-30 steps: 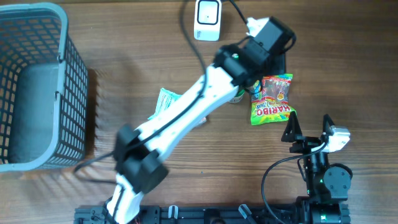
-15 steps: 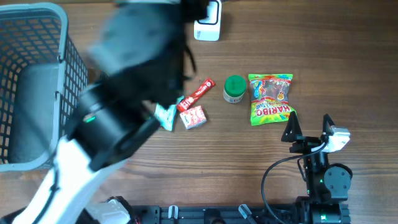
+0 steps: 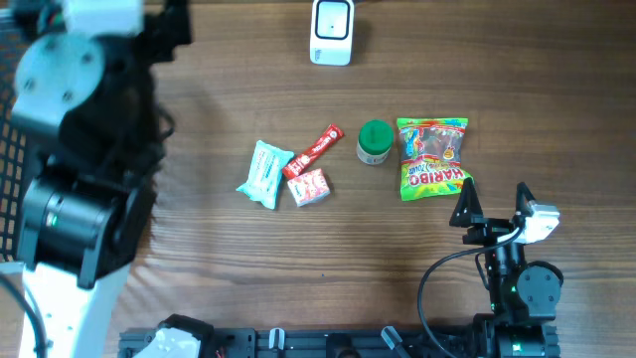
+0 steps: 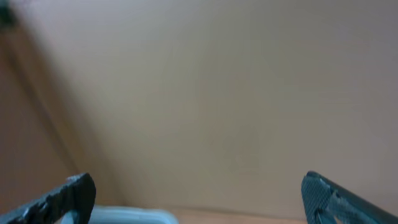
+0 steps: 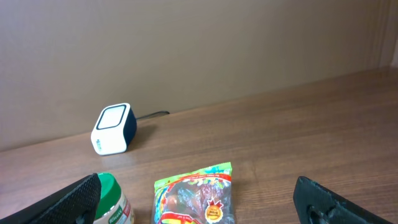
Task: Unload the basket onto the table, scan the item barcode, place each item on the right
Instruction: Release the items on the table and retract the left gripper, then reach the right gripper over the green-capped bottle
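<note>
Several items lie in a row mid-table: a mint-green packet (image 3: 266,173), a red stick (image 3: 315,150), a small red-and-white packet (image 3: 310,187), a green-lidded jar (image 3: 375,141) and a Haribo bag (image 3: 432,157). The white barcode scanner (image 3: 331,31) stands at the far edge. My left arm (image 3: 79,179) looms over the far left. The left gripper (image 4: 199,199) is open and empty, facing a plain wall. At the near right my right gripper (image 3: 492,211) stands open, apart from the Haribo bag (image 5: 196,199). The jar (image 5: 112,202) and scanner (image 5: 113,129) show beyond it.
A blue-grey mesh basket (image 3: 8,149) at the left edge is mostly covered by the left arm; its pale rim (image 4: 124,216) shows below the left fingers. The scanner's cable (image 5: 152,115) runs along the back of the wooden table (image 3: 397,278).
The left arm has swung from the items near the jar across to the far left, above the basket, and its jaws have opened wide. The right arm has not moved.
</note>
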Tool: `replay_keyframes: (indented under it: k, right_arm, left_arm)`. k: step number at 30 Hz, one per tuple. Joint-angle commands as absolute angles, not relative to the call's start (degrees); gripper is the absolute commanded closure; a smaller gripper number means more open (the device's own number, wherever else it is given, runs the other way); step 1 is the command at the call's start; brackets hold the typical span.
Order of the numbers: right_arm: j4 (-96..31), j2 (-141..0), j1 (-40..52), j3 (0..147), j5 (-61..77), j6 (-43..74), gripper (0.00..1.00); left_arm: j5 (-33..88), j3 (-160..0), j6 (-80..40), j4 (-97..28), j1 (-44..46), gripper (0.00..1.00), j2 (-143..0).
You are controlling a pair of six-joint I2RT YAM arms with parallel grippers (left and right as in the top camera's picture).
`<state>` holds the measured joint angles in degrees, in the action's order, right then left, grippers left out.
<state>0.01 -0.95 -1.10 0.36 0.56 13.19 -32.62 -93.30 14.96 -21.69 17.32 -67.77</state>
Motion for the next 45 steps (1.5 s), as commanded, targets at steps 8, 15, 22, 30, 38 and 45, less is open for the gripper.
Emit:
replay_keyframes:
  k: [8, 15, 22, 30, 38, 45]
  right_arm:
    - [0.36, -0.80, -0.82, 0.30, 0.03, 14.00, 0.00]
    - [0.97, -1.17, -0.82, 0.30, 14.31, 48.95, 0.00]
    - [2.79, -2.11, -0.82, 0.32, 33.30, 62.13, 0.00]
    - [-15.40, -5.45, -0.82, 13.87, 32.95, 39.03, 0.01]
    - [-36.21, -35.92, -0.60, 42.72, 25.06, 23.62, 0.00]
    - [-65.71, -70.22, 7.66, 79.26, 6.48, 22.04, 0.01]
  left_arm:
    - [-15.22, -59.96, -2.61, -6.79, -1.34, 0.00, -37.56]
    - [-15.25, -59.68, -2.61, -3.53, -5.26, 0.00, -25.58]
    - [-13.52, -59.68, -6.68, -23.75, -5.26, 0.00, -20.91]
    - [-7.92, -58.70, -6.24, -38.20, -5.26, 0.00, -12.60]
    - [-1.39, -45.54, -6.26, -37.58, -5.21, 0.00, -3.77]
    - [4.29, -31.05, -9.43, -26.57, -5.21, 0.00, -3.77]
